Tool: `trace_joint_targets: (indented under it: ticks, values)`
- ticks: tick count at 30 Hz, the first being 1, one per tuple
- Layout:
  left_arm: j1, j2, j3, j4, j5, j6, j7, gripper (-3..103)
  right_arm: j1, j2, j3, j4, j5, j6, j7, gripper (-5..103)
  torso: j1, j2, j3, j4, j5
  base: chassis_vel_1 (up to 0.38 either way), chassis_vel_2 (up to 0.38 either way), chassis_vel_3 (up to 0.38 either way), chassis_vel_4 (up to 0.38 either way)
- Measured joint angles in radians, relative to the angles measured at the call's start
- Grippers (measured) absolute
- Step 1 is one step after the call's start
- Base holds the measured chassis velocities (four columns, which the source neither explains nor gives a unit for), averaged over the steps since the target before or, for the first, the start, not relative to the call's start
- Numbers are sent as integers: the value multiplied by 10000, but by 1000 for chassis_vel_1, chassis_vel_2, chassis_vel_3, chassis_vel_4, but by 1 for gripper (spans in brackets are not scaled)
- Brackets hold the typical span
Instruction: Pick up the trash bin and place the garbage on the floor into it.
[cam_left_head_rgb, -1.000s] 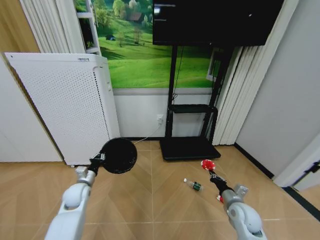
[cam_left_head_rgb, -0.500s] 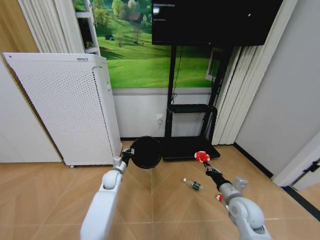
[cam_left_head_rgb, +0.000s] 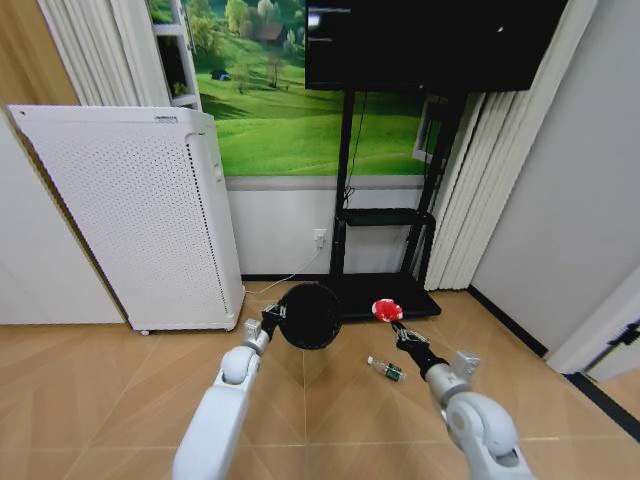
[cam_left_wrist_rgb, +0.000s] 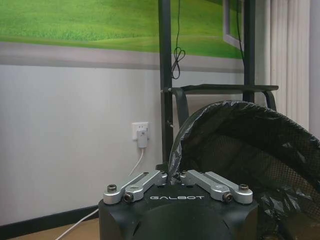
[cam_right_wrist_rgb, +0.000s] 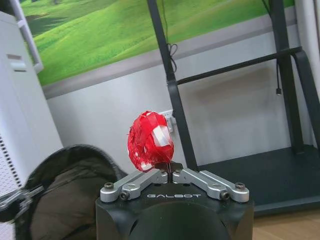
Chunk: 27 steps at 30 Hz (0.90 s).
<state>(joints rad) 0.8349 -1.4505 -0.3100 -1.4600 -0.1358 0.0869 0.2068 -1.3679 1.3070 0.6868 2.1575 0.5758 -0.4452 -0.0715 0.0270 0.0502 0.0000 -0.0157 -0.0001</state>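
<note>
Above the herringbone wooden floor (cam_left_head_rgb: 300, 400), the right gripper (cam_left_head_rgb: 393, 328), clamped on a crumpled red packet (cam_left_head_rgb: 386, 310), hangs just right of the round black mesh trash bin (cam_left_head_rgb: 309, 316), whose rim the left gripper (cam_left_head_rgb: 274, 318) pinches.

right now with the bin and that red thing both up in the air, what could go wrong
The left gripper pinches only the thin rim of the trash bin, so the bin could swing or slip. The right gripper grips the crumpled red piece by its lower edge; it might drop and miss the bin's mouth. The small bottle lies on the floor beneath the arms and could get knocked away.
</note>
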Motion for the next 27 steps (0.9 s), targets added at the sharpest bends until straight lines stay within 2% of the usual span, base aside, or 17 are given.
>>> trace_joint_targets:
  ticks: [9,16,18,27]
  values:
    - [-141,-120,425,71,74,22,-31,3,-78,-62,-691,90,-415,-47,130,1,0,0,0,1,1,0,0,0,0]
    - [-176,-196,709,83,105,55,-79,3,16,60,-1146,-108,-923,-34,-412,1,0,0,0,1,1,0,0,0,0]
    - [-99,-218,791,-3,117,85,-116,3,-12,52,-1276,-196,-1194,46,-815,1,0,0,0,1,1,0,0,0,0]
    - [145,-634,946,-43,323,106,-151,3,160,131,-1903,-617,-2052,237,-928,1,0,0,0,1,1,0,0,0,0]
